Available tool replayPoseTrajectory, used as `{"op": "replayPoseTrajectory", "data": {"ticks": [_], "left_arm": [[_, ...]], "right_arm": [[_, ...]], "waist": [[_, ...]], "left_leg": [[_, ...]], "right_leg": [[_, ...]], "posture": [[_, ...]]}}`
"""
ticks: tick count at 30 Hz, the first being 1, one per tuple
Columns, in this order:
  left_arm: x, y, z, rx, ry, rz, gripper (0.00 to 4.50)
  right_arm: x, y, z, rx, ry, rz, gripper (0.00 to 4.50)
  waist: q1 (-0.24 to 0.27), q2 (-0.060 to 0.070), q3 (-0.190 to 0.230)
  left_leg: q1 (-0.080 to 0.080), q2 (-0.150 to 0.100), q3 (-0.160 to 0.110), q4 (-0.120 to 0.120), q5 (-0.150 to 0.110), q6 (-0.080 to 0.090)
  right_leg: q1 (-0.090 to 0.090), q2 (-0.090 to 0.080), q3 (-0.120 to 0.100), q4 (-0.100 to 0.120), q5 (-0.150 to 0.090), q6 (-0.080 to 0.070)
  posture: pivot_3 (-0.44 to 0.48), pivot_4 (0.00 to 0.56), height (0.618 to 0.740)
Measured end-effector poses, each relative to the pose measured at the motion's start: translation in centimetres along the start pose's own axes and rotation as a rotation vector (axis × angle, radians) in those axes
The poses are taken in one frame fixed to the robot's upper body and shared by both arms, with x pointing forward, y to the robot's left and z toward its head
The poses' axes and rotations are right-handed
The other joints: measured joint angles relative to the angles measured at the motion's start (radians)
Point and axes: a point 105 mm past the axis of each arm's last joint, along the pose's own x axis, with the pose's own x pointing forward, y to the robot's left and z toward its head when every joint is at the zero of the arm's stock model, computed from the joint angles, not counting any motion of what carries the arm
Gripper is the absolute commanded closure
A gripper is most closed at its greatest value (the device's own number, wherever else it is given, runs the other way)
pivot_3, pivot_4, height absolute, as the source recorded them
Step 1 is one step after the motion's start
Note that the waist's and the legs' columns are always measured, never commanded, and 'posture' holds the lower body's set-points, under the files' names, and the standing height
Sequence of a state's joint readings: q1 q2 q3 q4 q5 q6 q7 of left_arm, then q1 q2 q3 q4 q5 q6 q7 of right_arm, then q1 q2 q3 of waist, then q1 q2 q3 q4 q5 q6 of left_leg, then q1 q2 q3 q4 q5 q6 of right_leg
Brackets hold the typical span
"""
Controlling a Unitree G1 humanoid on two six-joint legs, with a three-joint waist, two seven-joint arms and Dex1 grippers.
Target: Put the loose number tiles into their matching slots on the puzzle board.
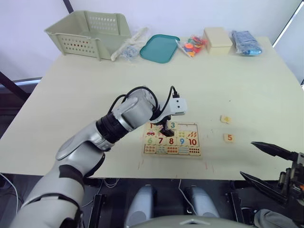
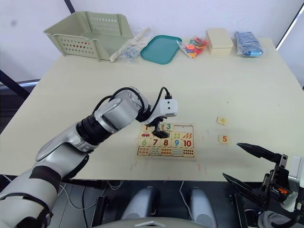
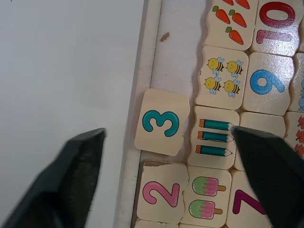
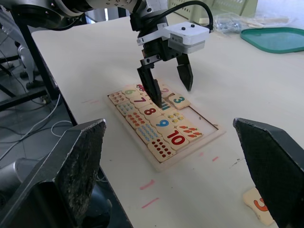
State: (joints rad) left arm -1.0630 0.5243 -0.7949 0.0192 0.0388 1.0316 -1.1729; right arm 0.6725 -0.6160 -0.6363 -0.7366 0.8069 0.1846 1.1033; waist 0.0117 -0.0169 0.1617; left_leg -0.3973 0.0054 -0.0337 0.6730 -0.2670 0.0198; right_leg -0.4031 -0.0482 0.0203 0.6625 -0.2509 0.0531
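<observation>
Nearest us, the right gripper [image 2: 249, 164] hangs off the tabletop's [image 1: 237, 90] front edge, jaws spread wide and empty. Beyond it lie the 5 tile [image 1: 229, 137] and another loose tile [image 1: 225, 119], its digit unreadable, both well apart from the puzzle board [image 1: 171, 140]. Over the board's top row we see the left gripper [image 4: 167, 81], jaws wide, holding nothing; the 3 tile [image 3: 162, 122] lies tilted across the rim between them, beside the seated 2 tile [image 3: 162, 194]. At the far edge stand a basket [image 1: 90, 33] and a teal tray [image 1: 159, 48].
</observation>
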Motion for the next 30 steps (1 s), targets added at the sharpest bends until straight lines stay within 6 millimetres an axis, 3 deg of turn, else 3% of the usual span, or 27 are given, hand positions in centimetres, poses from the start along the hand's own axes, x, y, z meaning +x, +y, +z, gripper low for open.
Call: {"op": "replayPoseTrajectory", "data": {"ticks": [5,13,21,24,25,30], "left_arm": [[-0.4,0.1,-0.1,-0.01,-0.013,-0.004,0.04],[-4.2,1.8,2.1,0.002,-0.298,-0.016,0.04],[-4.1,2.0,4.0,0.051,-0.485,-0.136,0.04],[-3.5,2.2,4.0,0.124,-0.492,-0.13,1.24],[-3.1,2.3,3.9,0.144,-0.494,-0.133,1.89],[-1.7,2.7,3.0,0.177,-0.476,-0.13,4.23]], "right_arm": [[0.1,0.0,0.0,0.001,-0.002,0.001,0.0],[0.6,0.0,-0.1,0.002,-0.015,0.012,0.0],[0.8,-0.2,0.2,-0.016,-0.024,0.02,0.0],[0.8,-0.2,0.1,-0.015,-0.023,0.019,0.0],[0.8,-0.2,0.1,-0.014,-0.023,0.018,0.0],[0.8,-0.2,0.1,-0.012,-0.022,0.015,0.0]], "waist": [[0.0,0.0,0.0],[0.0,0.0,0.0],[0.001,0.0,0.0],[0.0,0.0,0.0],[0.0,0.0,0.0],[0.0,0.0,0.0]], "left_leg": [[0.0,0.0,0.0,0.0,0.0,0.0],[0.0,0.0,0.0,0.0,0.0,0.0],[0.0,-0.001,0.001,0.0,0.0,0.0],[0.0,-0.001,0.002,0.0,0.0,0.0],[0.0,-0.001,0.002,0.0,0.0,0.0],[0.0,-0.001,0.002,0.0,0.0,0.0]], "right_leg": [[0.0,0.0,0.0,0.0,0.0,0.0],[0.0,0.0,0.0,0.0,0.0,0.0],[0.0,0.0,0.0,0.0,0.0,0.0],[0.0,0.0,0.0,0.0,0.0,0.0],[0.0,0.0,0.0,0.0,0.0,0.0],[0.0,0.0,0.0,0.0,0.0,0.0]], "posture": [[0.0,0.15,0.74],[0.0,0.15,0.74],[0.0,0.15,0.74],[0.0,0.15,0.74],[0.0,0.15,0.74],[0.0,0.15,0.74]]}}
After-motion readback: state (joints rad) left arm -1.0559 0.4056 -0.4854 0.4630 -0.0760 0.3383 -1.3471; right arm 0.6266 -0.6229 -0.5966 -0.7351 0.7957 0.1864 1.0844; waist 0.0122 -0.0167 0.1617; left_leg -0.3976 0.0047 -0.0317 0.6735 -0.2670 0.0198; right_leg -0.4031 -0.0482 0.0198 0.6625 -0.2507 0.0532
